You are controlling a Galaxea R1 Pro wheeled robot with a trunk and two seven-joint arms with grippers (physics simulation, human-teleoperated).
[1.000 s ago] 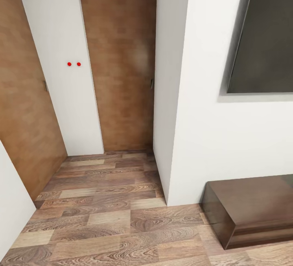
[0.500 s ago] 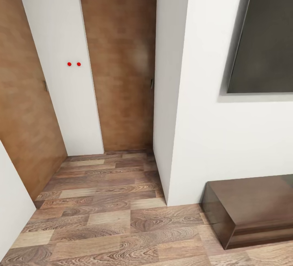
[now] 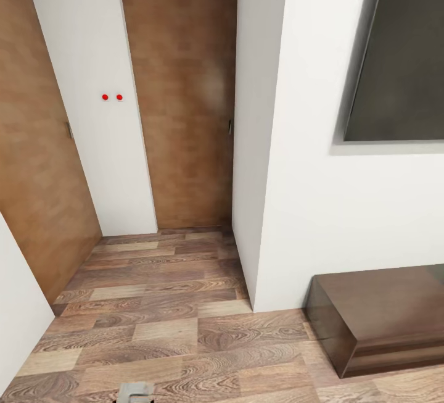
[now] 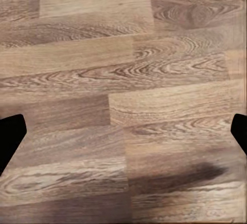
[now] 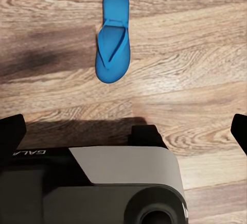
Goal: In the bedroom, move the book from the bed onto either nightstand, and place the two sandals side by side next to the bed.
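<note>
The head view takes in brown doors [image 3: 185,100], white walls and a dark low cabinet [image 3: 382,316] cut off at the frame edge. Under the left gripper [image 4: 123,131], spread wide, lies bare plank floor [image 4: 123,54]. Under the right gripper [image 5: 123,131], also wide, lies 1 blue sandal [image 5: 113,36] flat beyond the robot's base [image 5: 103,188].

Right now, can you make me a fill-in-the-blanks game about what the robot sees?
1. The sandal lying on the floor is ____.
2. The floor is made of ____ planks.
3. The two small dots on the white wall are ____.
4. The door straight ahead is ____.

Missing words: blue; wood; red; shut
</note>
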